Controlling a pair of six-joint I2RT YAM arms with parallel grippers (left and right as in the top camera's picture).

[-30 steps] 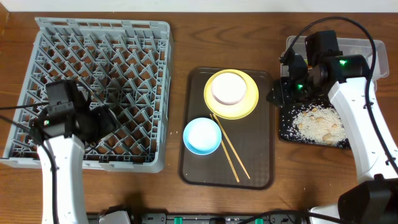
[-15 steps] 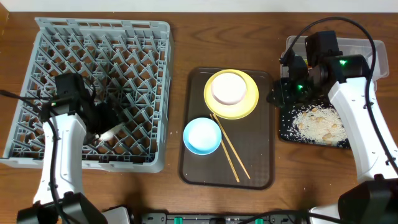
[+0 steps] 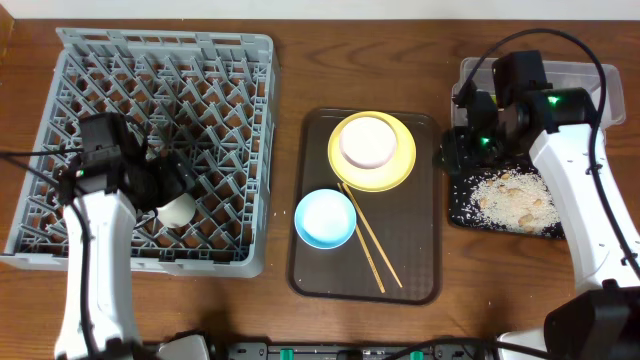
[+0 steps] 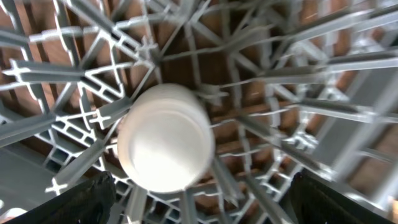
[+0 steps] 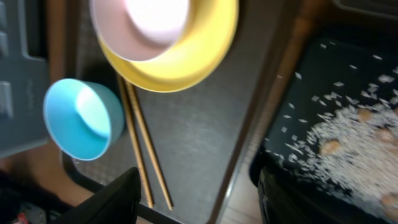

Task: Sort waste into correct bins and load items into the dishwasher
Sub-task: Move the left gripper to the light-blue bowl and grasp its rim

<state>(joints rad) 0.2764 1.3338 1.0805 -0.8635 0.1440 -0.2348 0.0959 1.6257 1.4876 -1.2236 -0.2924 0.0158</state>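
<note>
Though overhead hides its jaws, wrist view shows left pincer (image 4: 206,198) (spread wide, empty) above white cup (image 4: 165,138).

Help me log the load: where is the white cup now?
Overhead view: the white cup sits in the grey dish rack, toward its near edge, left of the light blue bowl.

Pale grey dish rack (image 3: 150,60) in an open lattice pattern, with a plain white cup (image 3: 178,209) inside. On a dark brown serving tray (image 3: 410,255): yellow plate (image 3: 396,172), pinkish-white bowl (image 3: 368,142), light blue bowl (image 3: 325,218), tan chopsticks (image 3: 378,246). Alongside, a black tray (image 3: 462,205) speckled with white-beige crumbs (image 3: 510,198), and a clear tub (image 3: 590,75). Reddish-brown wood-grain table (image 3: 300,60).
</note>
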